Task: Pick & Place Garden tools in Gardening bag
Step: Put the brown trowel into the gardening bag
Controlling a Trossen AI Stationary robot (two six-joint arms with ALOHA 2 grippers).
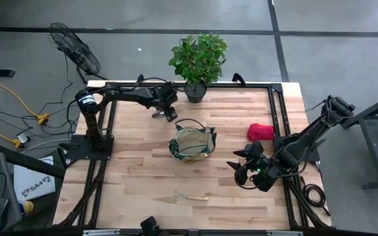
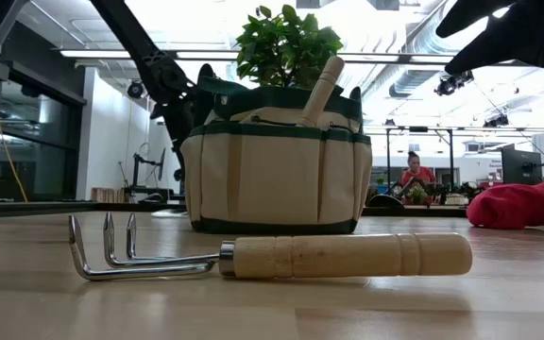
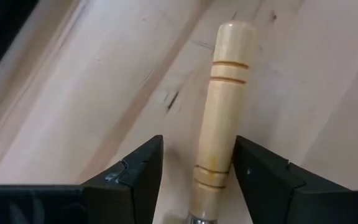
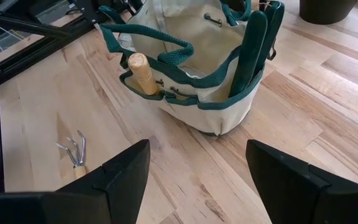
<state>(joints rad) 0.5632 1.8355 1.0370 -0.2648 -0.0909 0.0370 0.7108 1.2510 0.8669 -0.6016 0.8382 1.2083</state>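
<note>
While clamped on nothing, right gripper (image 1: 240, 164) hangs with fingers spread wide above the table (image 1: 136, 177), just right of the bag (image 1: 192, 142).

Left gripper (image 1: 165, 113) low over the far side of the table, near the plant (image 1: 198, 60), fingers parted around a trowel (image 3: 219, 112); right finger (image 3: 266, 180) seems to touch the handle, left finger (image 3: 129, 180) stands off with a gap, so not closed on it.

Bag: round, tan fabric, dark green trim and loop handles, outer pockets all round; stands upright near the table's middle. Holds one pale wooden handle (image 4: 143, 73) sticking up from a pocket and one pair of dark green grips, seemingly shears (image 4: 257, 46), farther back on the same side.

Trowel handle: pale wood, rounded end, grooved rings, metal ferrule just showing at the base.

Fork (image 1: 190, 196): one, flat on the table at the near side, well apart from the bag; three bent metal tines, pale wooden handle with grooves.

Red bundle (image 1: 260, 132): one, soft and crumpled, lying right of the bag toward the table's right edge.

Count outside the bag: one trowel, one fork, one bundle.
</note>
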